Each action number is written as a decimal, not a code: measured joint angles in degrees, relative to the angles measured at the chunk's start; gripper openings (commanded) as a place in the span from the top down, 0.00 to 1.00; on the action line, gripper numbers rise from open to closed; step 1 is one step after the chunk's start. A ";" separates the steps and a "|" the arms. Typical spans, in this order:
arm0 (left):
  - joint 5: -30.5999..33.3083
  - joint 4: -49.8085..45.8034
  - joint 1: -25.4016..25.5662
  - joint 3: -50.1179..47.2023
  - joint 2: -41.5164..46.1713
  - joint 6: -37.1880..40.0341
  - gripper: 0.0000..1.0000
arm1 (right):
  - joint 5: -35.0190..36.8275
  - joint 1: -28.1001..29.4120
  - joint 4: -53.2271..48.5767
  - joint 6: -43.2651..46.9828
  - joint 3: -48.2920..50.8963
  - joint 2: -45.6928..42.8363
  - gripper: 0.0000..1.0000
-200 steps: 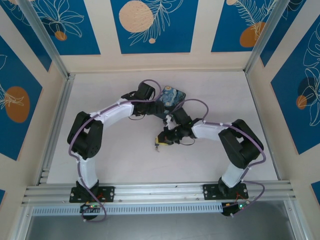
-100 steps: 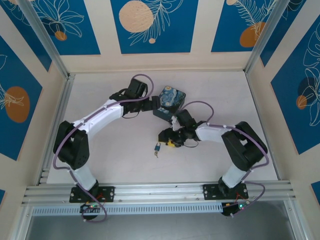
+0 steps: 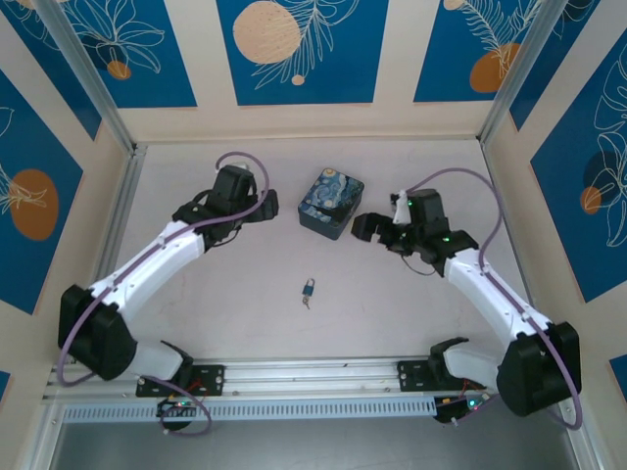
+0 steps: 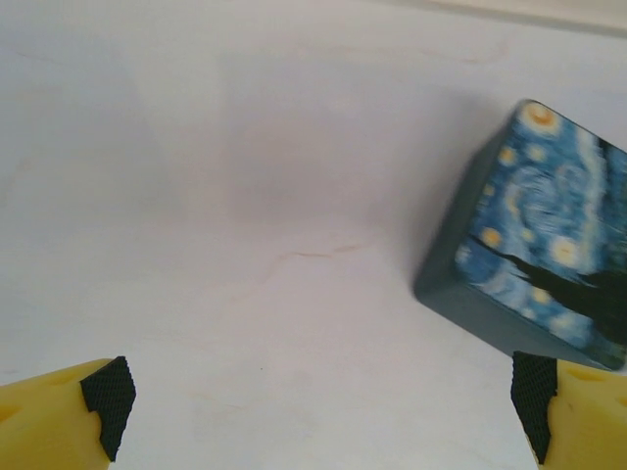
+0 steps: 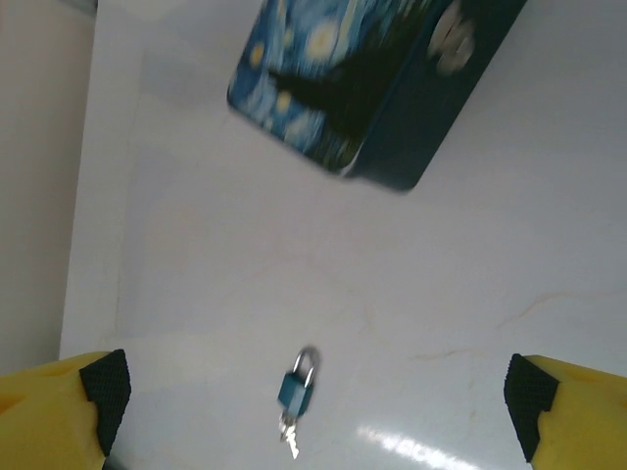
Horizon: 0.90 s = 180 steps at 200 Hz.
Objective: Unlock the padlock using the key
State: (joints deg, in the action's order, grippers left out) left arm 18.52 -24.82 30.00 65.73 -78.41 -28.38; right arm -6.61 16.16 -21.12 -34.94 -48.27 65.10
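Note:
The teal-blue padlock [image 3: 309, 287] lies on the white table, apart from both grippers, with the small silvery key [image 3: 306, 303] sticking out of its underside. In the right wrist view the padlock [image 5: 295, 387] and key [image 5: 290, 440] lie far below, between the yellow fingers. My right gripper [image 3: 367, 225] hovers open and holds nothing, to the right of the starry-night box. My left gripper [image 3: 265, 209] is open and empty, just left of the box. The blur hides whether the shackle is sprung.
The dark-blue starry-night box [image 3: 331, 202] sits at the table's middle back between the grippers, and shows as the box [image 4: 541, 264] and the box [image 5: 367, 83] in the wrist views. Patterned walls and metal posts [image 3: 118, 196] bound the table.
The right gripper has opened and let go of the padlock and key, which now lie on the table. Both arms have pulled back, left to the left, right up and to the right.

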 measured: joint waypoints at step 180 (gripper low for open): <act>8.59 48.41 -23.26 -36.79 0.98 23.76 0.00 | 31.28 -13.42 46.95 21.99 20.46 13.81 0.01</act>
State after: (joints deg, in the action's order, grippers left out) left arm 27.11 23.59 6.74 28.95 -77.43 -4.62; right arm 24.67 2.74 25.82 -12.95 -27.81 78.91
